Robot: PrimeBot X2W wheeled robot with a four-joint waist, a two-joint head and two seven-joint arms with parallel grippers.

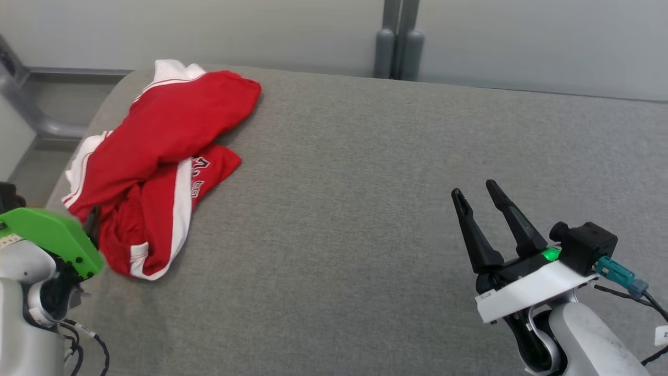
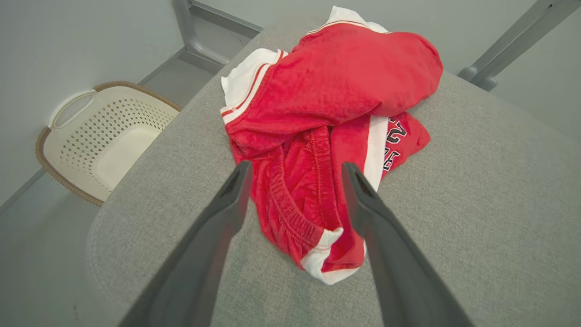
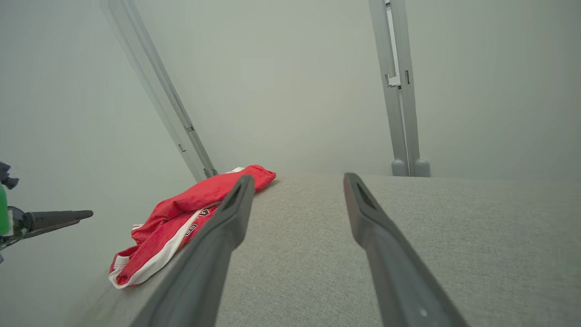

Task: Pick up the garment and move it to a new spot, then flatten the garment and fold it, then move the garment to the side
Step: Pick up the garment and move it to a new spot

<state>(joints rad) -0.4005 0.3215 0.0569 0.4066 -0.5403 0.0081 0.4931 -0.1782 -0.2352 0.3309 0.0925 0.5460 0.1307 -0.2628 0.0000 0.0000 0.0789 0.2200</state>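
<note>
Nothing in this job looks done yet. The garment (image 1: 214, 164) lies in a messy red heap on the grey table (image 1: 365, 183), up at about ten o'clock in the head view, close to the far left corner. It is all bunched up, with white striped bits poking out at the top and side. A little black and white lettering peeks out at the heap's three o'clock edge. I cannot tell if the heap is one piece of cloth or two. The left gripper (image 2: 296, 168) sits down at about eight o'clock in the head view. In its own wrist view its two dark fingers stand wide apart with nothing between them. They point at the near end of the heap, where a white hem curls up, and I cannot tell if they touch the cloth. The right gripper (image 1: 475, 189) is at about four o'clock in the head view, far from the garment. Its fingers are spread wide too, and it holds nothing, with just bare grey table in front of it. A pale basket (image 2: 113, 141) sits on the floor at nine o'clock in the left wrist view. So I think the very first step is only about to start: grab the garment. After that it has to be carried to a new spot, laid out flat, folded up, and then pushed off to the side. There is lots of bare table toward three o'clock for all that.
</note>
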